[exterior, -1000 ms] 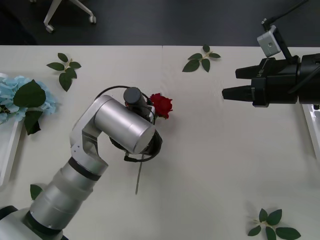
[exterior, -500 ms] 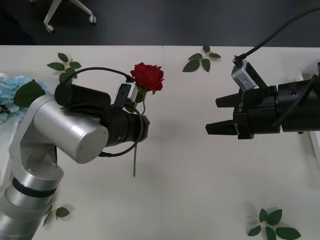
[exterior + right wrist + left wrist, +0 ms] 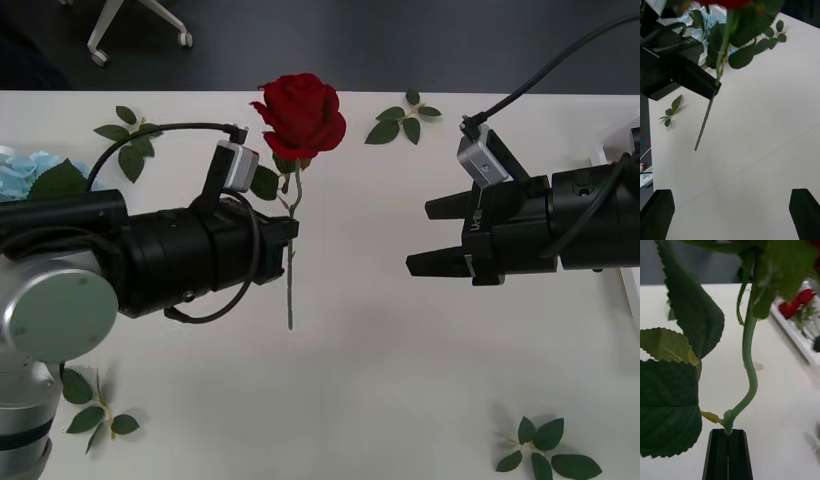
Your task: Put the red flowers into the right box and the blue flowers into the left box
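Above table [image 3: 400, 350], left pincer [image 3: 292, 232] has raised the rose [image 3: 300, 115] higher.

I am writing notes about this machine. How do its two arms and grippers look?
The left arm has silver rounded shells and a black cylindrical forearm with looping black cables. The right arm is black, with a black cable. Each wrist carries a small grey camera block. The left gripper and right gripper have flat black fingers.

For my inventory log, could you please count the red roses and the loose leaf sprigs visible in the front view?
Red roses: 1, held in the left tool
Leaf sprigs: 4
Total: 5
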You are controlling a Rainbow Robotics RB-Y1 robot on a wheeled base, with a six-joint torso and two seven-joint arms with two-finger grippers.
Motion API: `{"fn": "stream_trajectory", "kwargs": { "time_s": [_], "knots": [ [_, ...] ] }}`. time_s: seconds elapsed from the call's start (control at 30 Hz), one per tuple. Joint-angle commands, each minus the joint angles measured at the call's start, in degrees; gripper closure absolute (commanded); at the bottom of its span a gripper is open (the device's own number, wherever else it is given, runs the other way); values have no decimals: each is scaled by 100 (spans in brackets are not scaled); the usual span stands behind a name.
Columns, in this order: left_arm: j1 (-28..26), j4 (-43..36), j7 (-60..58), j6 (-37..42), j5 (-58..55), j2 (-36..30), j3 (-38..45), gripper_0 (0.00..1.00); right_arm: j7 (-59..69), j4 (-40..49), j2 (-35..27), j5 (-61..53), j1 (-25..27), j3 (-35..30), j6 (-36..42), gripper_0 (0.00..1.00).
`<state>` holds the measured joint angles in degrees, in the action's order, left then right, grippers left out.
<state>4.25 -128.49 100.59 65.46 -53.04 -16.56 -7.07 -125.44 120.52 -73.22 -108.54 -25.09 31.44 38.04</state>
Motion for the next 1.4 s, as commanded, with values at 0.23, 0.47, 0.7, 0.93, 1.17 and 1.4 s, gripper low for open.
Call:
{"fn": "stream_trajectory", "kwargs": {
  "time_s": [0.23,0.47,0.7,0.93,1.17,1.4],
  "knots": [
    [23,-229,2184,-59,-2026,118,479,100,-200,297,36,-1,-5,116,-60,10],
    [6,-229,3722,-59,-3362,293,681,100,-332,314,256,78,-5,363,-60,10],
    [-188,-229,4953,-42,-4197,408,742,100,-472,350,554,87,-5,969,-710,10],
    [-258,-220,5155,-15,-4312,496,742,100,-622,376,836,87,-5,1241,-1220,10],
    [-258,-229,5155,-15,-4329,504,742,100,-762,552,959,87,-5,1241,-1519,10],
    [-258,-229,5155,-15,-4329,504,742,100,-929,728,1117,87,-5,1321,-1888,10]
  ]
}}
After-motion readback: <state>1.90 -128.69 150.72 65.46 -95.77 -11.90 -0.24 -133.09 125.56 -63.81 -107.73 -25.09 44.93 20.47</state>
